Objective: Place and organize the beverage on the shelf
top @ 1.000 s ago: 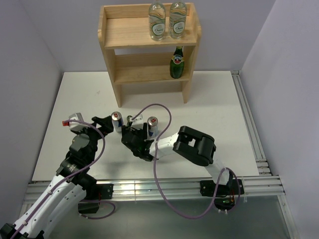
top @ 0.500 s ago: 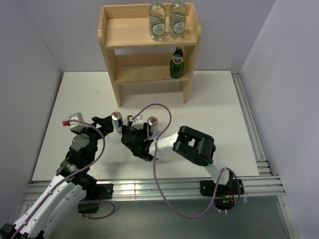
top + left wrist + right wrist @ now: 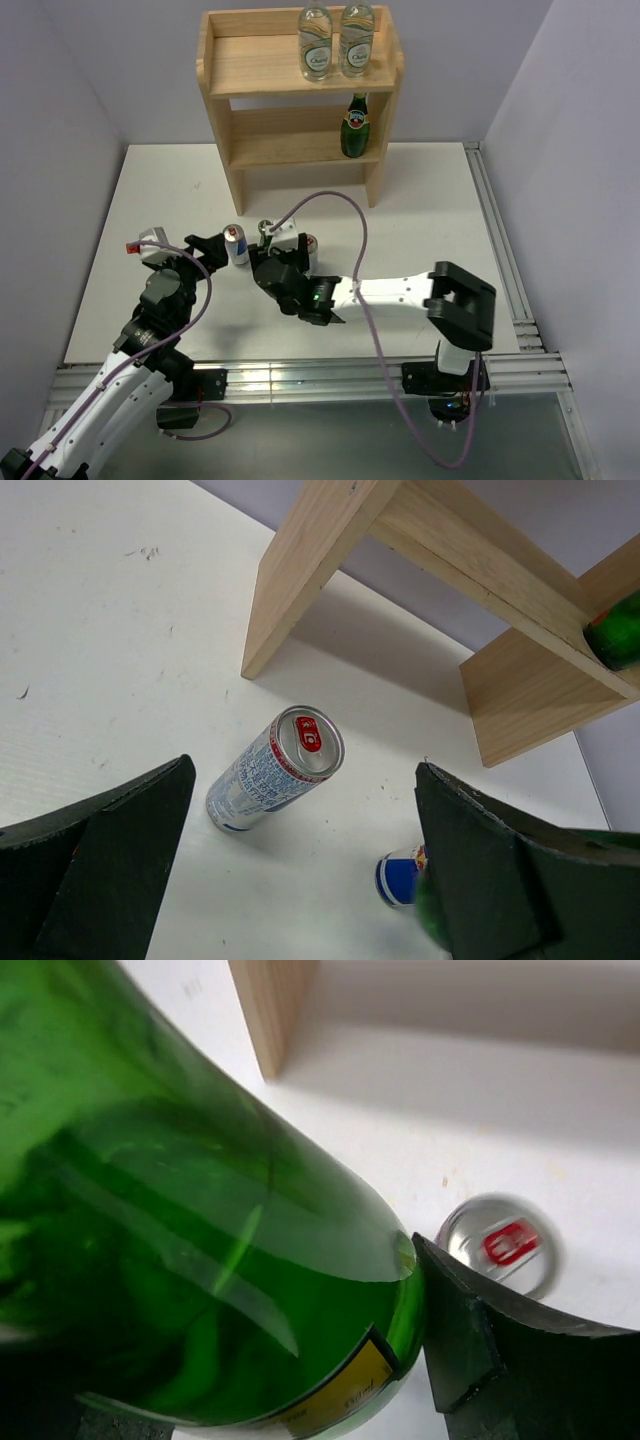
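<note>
Currently, the left gripper [image 3: 213, 252] is hovering over the near-left part of the bench [image 3: 420, 220]. Its fingers are spread wide and are gripping nothing. Just to its right, the left can [image 3: 236, 244] is standing upright on the bench, close to the fingers but not clamped by them.

Moving right, the right gripper [image 3: 272, 255] is pinching the held green bottle [image 3: 200, 1260] around its body, and the bottle's cap is pointing up. Whether the bottle's base is touching the bench cannot be told. The right can [image 3: 308, 246] is standing just beside this gripper on its right, partly hidden by it.

At the far side, the shelf [image 3: 260, 65] is standing on the bench. Two water bottles [image 3: 315, 45] are standing upright side by side on the right half of its top board. Below them, the shelved green bottle [image 3: 354, 128] is standing upright at the right end of the middle tier.
</note>
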You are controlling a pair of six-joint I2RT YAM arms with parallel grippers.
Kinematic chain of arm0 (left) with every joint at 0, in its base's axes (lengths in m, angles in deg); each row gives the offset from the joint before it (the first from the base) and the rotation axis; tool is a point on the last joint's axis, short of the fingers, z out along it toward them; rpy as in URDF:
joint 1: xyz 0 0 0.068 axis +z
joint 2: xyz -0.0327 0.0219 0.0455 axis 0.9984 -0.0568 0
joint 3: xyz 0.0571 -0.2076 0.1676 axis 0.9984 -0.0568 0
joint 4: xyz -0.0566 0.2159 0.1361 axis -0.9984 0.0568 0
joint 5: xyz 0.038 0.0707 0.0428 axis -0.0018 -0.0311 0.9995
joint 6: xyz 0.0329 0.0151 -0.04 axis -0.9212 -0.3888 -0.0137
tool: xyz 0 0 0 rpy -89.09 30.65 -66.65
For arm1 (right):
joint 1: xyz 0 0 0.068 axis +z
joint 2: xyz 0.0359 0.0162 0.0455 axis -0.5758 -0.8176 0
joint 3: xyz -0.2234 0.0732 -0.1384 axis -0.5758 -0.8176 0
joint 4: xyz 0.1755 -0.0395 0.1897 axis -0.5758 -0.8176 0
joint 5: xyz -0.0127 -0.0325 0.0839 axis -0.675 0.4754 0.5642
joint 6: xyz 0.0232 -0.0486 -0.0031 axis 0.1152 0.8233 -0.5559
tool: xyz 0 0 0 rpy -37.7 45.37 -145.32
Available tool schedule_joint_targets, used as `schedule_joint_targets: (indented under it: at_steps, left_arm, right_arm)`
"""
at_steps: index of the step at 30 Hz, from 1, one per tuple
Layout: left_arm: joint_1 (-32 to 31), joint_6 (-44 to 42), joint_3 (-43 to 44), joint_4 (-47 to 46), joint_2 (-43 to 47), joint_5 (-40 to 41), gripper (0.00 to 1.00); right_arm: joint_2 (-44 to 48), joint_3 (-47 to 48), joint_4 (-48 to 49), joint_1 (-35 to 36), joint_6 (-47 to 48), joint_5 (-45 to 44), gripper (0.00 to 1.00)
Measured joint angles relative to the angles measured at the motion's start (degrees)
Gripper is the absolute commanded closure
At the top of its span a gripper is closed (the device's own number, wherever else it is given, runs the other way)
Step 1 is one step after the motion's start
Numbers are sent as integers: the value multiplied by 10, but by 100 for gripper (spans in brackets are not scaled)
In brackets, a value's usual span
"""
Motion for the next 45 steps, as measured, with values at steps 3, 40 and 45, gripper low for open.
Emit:
schedule_joint_targets:
  at_steps: [3, 40, 45]
  left_arm:
    - [0, 0, 0, 0, 0, 0, 1]
    - [0, 0, 0, 1, 13, 0, 1]
    - [0, 0, 0, 1, 12, 0, 1]
  right_arm:
    - [54, 15, -6, 3, 29, -10, 100]
    - [-79, 312, -173, -280, 106, 126, 100]
    - [-81, 325, -175, -299, 100, 134, 100]
